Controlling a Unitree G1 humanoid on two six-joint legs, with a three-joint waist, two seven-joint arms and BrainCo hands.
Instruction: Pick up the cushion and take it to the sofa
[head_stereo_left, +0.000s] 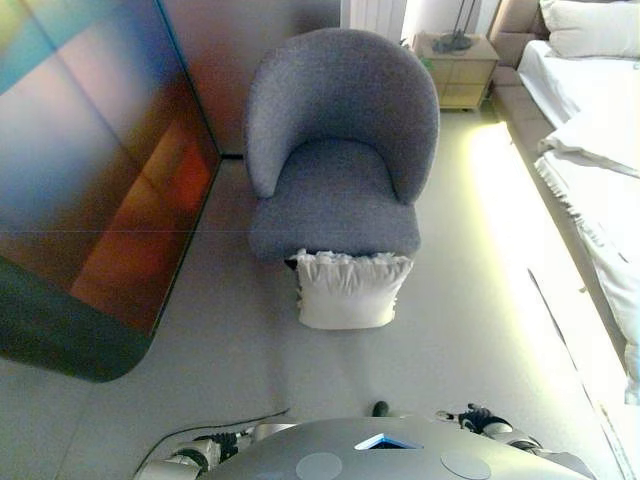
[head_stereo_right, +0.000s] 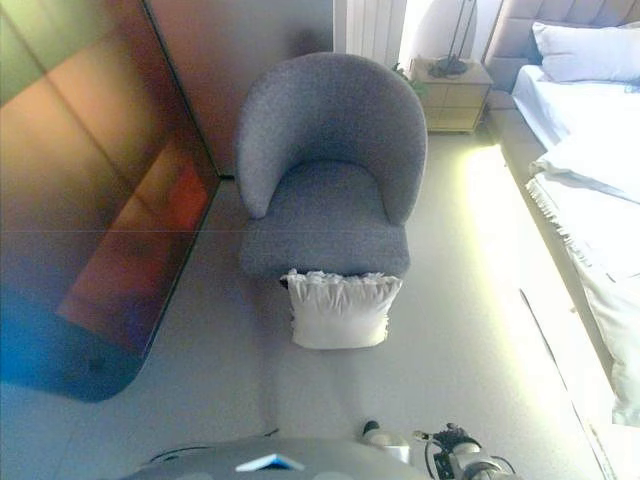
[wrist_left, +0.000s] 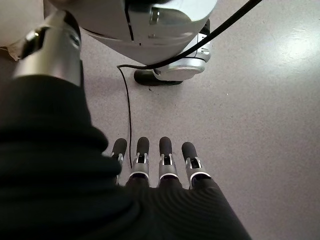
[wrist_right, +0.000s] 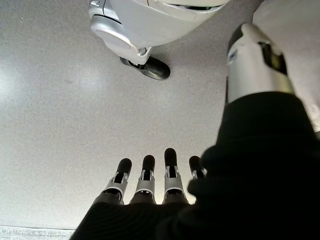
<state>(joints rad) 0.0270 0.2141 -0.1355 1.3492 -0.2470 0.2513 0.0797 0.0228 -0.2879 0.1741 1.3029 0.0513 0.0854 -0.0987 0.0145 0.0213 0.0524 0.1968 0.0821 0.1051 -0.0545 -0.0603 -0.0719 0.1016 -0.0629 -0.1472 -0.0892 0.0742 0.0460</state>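
Observation:
A white cushion (head_stereo_left: 350, 290) with a frilled top edge stands on the floor, leaning against the front of a grey armchair (head_stereo_left: 340, 150). It lies straight ahead of me, a short way off. Both hands hang at my sides, far from the cushion. The left wrist view has my left hand (wrist_left: 160, 167) open, its fingers straight over bare floor and holding nothing. My right hand (wrist_right: 150, 182) looks the same in the right wrist view: open and empty above the floor.
A large dark glossy panel (head_stereo_left: 90, 180) stands along the left. A bed (head_stereo_left: 600, 150) with white bedding runs along the right, with a wooden nightstand (head_stereo_left: 455, 70) at its head. Pale floor (head_stereo_left: 480, 300) lies between the armchair and the bed.

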